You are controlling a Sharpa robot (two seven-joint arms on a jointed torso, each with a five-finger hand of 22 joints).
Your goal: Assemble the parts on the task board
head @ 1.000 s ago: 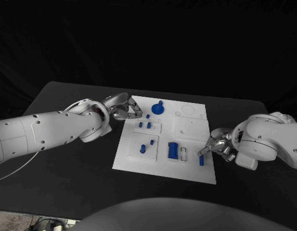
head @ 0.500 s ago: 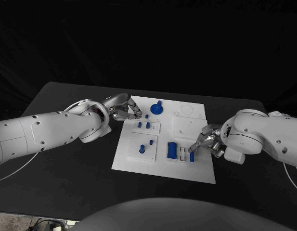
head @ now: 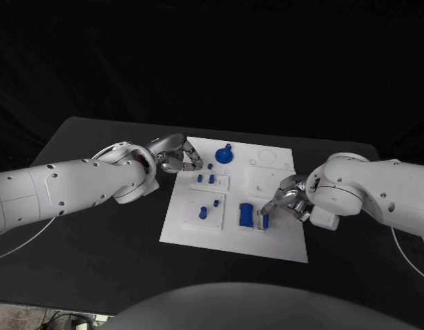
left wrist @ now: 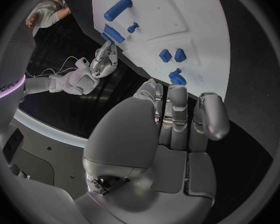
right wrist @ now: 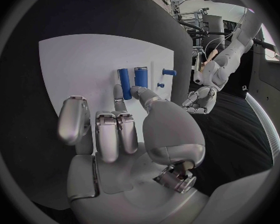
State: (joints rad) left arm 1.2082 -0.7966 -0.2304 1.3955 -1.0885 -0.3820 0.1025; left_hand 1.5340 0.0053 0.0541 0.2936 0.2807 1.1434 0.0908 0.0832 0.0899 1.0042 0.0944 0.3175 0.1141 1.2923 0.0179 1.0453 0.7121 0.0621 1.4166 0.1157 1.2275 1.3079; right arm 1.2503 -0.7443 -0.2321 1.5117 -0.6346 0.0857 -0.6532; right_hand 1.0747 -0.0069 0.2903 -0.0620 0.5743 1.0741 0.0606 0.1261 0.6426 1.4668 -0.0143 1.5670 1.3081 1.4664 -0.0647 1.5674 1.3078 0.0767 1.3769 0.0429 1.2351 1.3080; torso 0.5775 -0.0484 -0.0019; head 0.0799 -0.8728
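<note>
Right hand (head: pixel 287 203), fingers pinching a slim blue bar (head: pixel 265 220), now carried inward from the task board's (head: pixel 271 180) right edge to just beside the wide blue block (head: pixel 247 214); insertion looks near. Left hand (head: pixel 177 155) unmoved at the board's far-left corner, fingers curled, empty.

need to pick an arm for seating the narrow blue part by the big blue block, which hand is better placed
Right. The right hand already pinches the narrow blue part over the task board, beside the big blue block. The left hand sits at the board's far left edge, fingers curled, holding nothing.
</note>
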